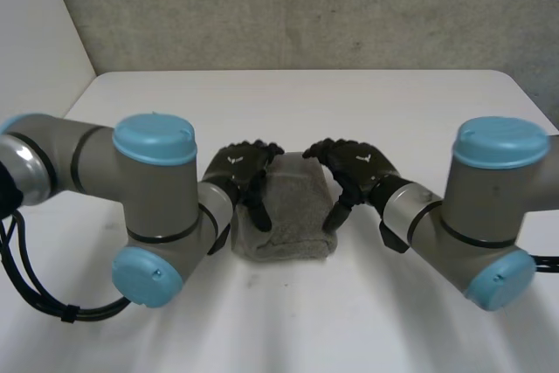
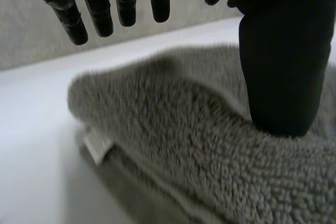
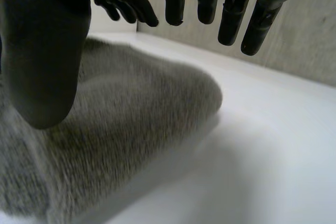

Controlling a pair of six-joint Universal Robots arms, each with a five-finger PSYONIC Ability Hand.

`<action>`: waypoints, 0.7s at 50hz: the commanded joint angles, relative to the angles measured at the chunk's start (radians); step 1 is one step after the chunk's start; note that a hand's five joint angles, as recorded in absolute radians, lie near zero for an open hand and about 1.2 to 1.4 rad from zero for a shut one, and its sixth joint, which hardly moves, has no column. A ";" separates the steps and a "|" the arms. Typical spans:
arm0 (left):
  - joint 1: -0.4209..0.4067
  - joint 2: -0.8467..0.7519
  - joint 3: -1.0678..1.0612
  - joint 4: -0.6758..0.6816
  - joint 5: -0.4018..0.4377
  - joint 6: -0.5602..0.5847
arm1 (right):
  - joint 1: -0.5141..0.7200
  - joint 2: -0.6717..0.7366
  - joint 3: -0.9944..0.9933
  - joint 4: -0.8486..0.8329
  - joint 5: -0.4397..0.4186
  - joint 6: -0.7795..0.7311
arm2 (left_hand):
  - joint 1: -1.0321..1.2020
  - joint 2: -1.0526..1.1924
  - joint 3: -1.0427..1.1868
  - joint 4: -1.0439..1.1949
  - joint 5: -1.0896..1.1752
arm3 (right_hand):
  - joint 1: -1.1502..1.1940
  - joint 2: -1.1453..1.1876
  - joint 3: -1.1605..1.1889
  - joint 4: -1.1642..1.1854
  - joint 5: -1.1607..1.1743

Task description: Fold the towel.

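Flanking the folded grey towel (image 1: pixel 286 216), centred between the side edges of the tabletop (image 1: pixel 393 111), left robot hand (image 1: pixel 240 168) and right robot hand (image 1: pixel 354 163) set thumbs on it, fingers straight and spread, apparently flattening the fold.

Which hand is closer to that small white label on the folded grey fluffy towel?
Left. The left hand's thumb touches the grey fluffy towel near its small white label; the right hand is at the towel's opposite side.
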State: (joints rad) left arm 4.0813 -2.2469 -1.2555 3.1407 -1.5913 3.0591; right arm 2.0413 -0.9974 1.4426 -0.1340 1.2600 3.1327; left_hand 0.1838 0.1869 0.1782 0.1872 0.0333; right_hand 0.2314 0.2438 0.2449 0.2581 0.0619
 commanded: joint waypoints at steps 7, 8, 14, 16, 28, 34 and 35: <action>0.002 0.020 -0.035 -0.004 -0.075 0.004 | 0.023 0.123 -0.120 0.090 0.039 -0.103 | 0.012 0.009 0.018 0.009 -0.012 | -0.057 -0.069 -0.070 -0.084 -0.062; 0.002 0.020 -0.035 -0.004 -0.075 0.004 | 0.023 0.123 -0.120 0.090 0.039 -0.103 | 0.012 0.009 0.018 0.009 -0.012 | -0.057 -0.069 -0.070 -0.084 -0.062; 0.008 0.177 -0.015 -0.037 -0.075 0.003 | 0.008 -0.106 -0.090 0.077 0.133 -0.099 | -0.003 -0.006 0.003 -0.006 -0.027 | -0.057 -0.069 -0.070 -0.084 -0.062; 0.014 0.230 -0.002 -0.062 -0.079 0.003 | 0.003 -0.226 -0.087 0.070 0.197 -0.103 | -0.005 -0.009 0.000 -0.009 -0.030 | -0.057 -0.069 -0.070 -0.084 -0.062; 0.205 0.481 0.128 -0.362 -0.090 0.000 | -0.156 -0.394 -0.128 0.224 0.294 -0.187 | -0.005 -0.009 0.000 -0.009 -0.030 | -0.057 -0.069 -0.070 -0.084 -0.062; 0.205 0.490 0.128 -0.386 -0.088 0.001 | -0.168 -0.395 -0.143 0.284 0.299 -0.191 | 0.003 0.000 0.009 0.000 -0.021 | -0.057 -0.069 -0.070 -0.084 -0.062; 0.205 0.490 0.128 -0.386 -0.088 0.001 | -0.170 -0.397 -0.145 0.284 0.300 -0.188 | 0.003 0.000 0.009 0.000 -0.021 | -0.057 -0.069 -0.070 -0.084 -0.062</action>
